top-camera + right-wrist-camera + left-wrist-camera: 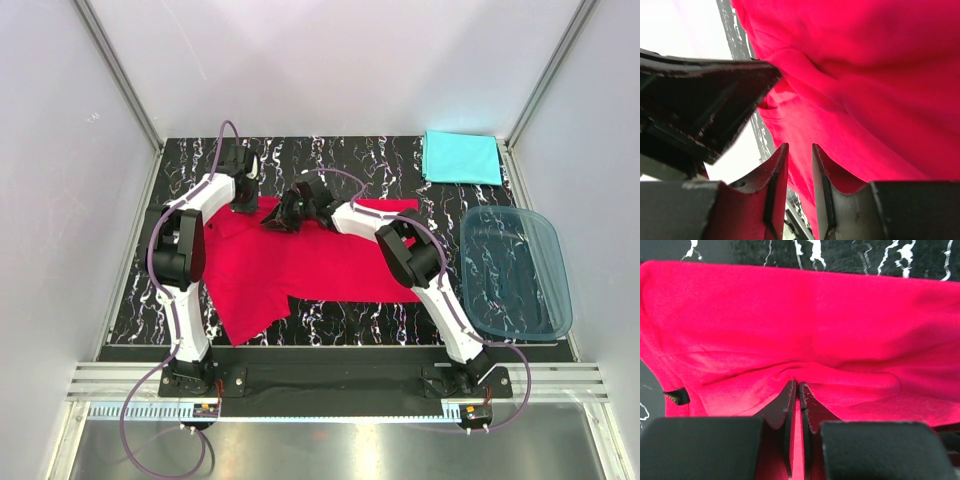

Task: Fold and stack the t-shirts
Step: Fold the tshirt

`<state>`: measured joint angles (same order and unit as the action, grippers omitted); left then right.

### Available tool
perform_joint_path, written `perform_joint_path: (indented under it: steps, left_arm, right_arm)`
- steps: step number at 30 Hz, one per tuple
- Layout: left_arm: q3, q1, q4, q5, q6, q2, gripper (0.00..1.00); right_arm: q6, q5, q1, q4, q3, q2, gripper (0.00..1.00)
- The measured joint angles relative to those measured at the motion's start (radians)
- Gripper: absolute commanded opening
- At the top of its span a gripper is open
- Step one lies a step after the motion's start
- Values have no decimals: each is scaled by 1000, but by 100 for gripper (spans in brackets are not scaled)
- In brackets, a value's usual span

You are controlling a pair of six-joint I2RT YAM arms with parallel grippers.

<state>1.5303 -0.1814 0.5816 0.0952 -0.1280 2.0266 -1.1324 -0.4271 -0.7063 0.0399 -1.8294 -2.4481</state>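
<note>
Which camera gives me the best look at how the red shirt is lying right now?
Top external: the whole red shirt shows, spread on the table. The two wrist views show only close-up patches of wrinkled red cloth, with just parts of the outline.

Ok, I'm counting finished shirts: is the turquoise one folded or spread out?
Folded. The turquoise shirt lies as a compact neat rectangle in the far right corner, no sleeves or collar showing, apart from the red shirt.

We are looking at a black, white-veined surface (pixel 400 165) standing between plain white walls (pixel 330 60), with even light falling and aluminium rails (pixel 330 378) running along its near edge.
</note>
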Motion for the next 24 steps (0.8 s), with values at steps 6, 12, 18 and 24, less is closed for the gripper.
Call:
perform_joint_path:
  steps: [6,12,18,24]
  left_arm:
    - [2,0,1,-9,0,7,9]
    - [2,0,0,-16,-4,7,10]
    - [2,0,1,-21,-5,7,10]
    - [1,1,0,-33,-12,7,10]
  right_arm:
    - [19,13,-6,-8,-69,-47,37]
    - [30,45,-13,-30,-105,-79,39]
    - [18,78,-21,-32,-125,-108,38]
    - [4,117,-23,-36,-167,-130,36]
